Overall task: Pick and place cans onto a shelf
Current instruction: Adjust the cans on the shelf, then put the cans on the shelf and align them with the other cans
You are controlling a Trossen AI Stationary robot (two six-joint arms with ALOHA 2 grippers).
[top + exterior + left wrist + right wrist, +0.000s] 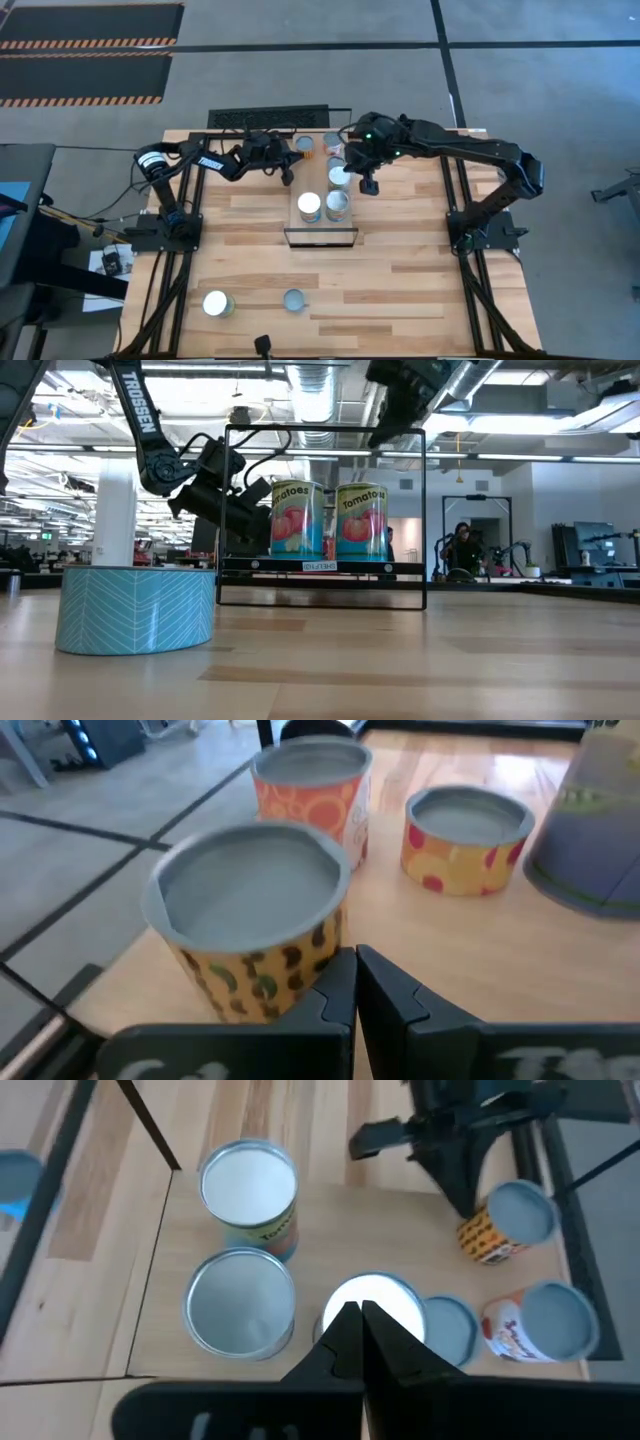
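Note:
The shelf [322,236] is a light-wood board in a thin black frame at the table's middle. Three cans stand on its nearer part: a white-topped tomato can [248,1185], a silver-topped can [240,1300] and a white-topped can [385,1295]. On the shelf's far part stand a yellow patterned can [250,910], an orange can [310,790] and a short yellow-red can [465,840]. My left gripper [355,980] is shut, its tips beside the yellow can's wall. My right gripper [360,1330] is shut and empty, high above the far white-topped can. My left gripper has its shut fingertips [340,982] right beside the yellow patterned can's lower side wall [300,985], coming level from the table's left. I cannot tell whether they touch it. The can stands upright on the shelf.
A teal can with a white top [218,303] and a small pale-blue-topped can [293,299] stand near the table's front edge. The shelf's black frame [325,430] rises above the board. A person [462,545] shows in the room far behind.

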